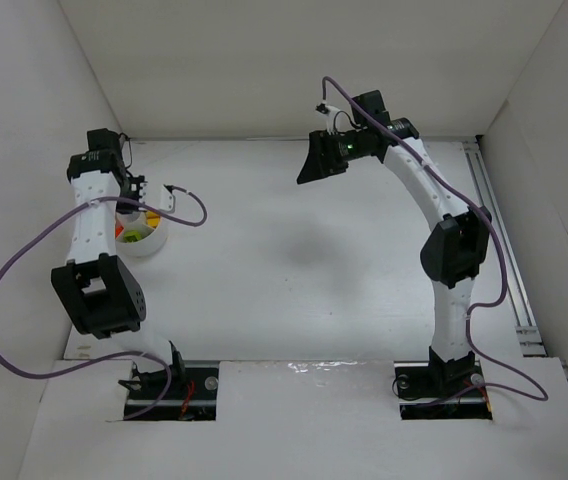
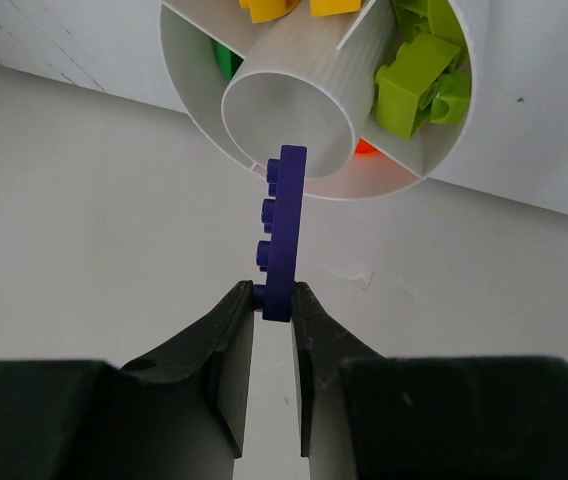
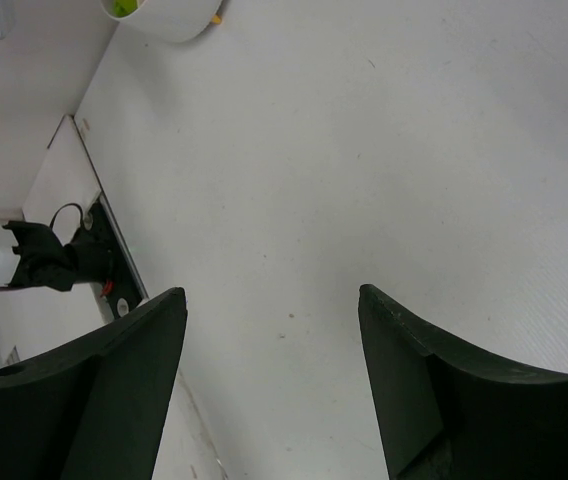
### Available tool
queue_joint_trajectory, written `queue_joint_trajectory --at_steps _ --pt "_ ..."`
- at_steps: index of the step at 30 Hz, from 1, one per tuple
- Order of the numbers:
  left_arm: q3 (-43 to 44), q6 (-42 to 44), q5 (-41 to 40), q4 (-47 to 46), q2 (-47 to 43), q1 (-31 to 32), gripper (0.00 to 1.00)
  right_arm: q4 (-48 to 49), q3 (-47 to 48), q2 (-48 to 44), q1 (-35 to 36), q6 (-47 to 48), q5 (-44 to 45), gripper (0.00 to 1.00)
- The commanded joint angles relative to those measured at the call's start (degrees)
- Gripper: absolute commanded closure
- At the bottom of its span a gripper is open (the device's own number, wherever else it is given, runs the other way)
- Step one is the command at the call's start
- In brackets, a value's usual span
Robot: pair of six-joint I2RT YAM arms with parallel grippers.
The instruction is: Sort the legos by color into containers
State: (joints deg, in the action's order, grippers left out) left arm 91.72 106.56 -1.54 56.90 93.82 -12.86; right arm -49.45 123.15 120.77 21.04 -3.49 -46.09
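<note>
Left wrist view, left gripper (image 2: 274, 300): two black fingers, almost shut. They pinch the near end of one purple brick.
Purple brick (image 2: 282, 230): thin, flat and dark purple-blue. It stands on its end between the fingers, and its round bumps point to the left of the picture. Its far end shows in front of the rim of the bowl's middle tube. I cannot tell if they touch.
White bowl (image 2: 189, 80): round, with a thin wall. It has a ribbed tube in the middle, and thin walls split the ring around the tube into little rooms.
Orange brick (image 2: 366, 147): a tiny bit peeks out beside the tube.
Green brick (image 2: 224, 60): a small bit shows in the room on the left.
Lime bricks (image 2: 419, 85): piled up in the room on the right.
Yellow bricks (image 2: 274, 8): in a far room, cut off by the top edge.
Right wrist view, right gripper (image 3: 269, 300): the fingers are spread wide apart, with nothing between them. It hangs over a bare part of the desk (image 3: 384, 150).
Desk: white, with a few tiny specks.
Top view: the bowl sits on the left side of the desk, close to the left wall. The left gripper is right above it. The right gripper is held high, well apart from the bowl, near the middle of the picture.
</note>
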Motion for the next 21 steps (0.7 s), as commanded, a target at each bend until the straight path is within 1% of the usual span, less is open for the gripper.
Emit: queue_joint_trajectory --at_steps 1,20,21 --pt "2.2 1.7 -0.2 0.5 0.3 -0.1 1.00 1.6 0.8 -1.5 0.6 -0.3 -0.1 0.25" --pt "2.2 1.2 -1.3 -1.7 4.6 -0.1 1.00 1.0 0.8 -0.4 0.6 -0.3 -0.1 0.25" --pt "2.2 1.2 -1.8 -1.7 4.6 -0.1 0.99 1.0 0.8 -0.4 0.6 -0.3 0.5 0.25"
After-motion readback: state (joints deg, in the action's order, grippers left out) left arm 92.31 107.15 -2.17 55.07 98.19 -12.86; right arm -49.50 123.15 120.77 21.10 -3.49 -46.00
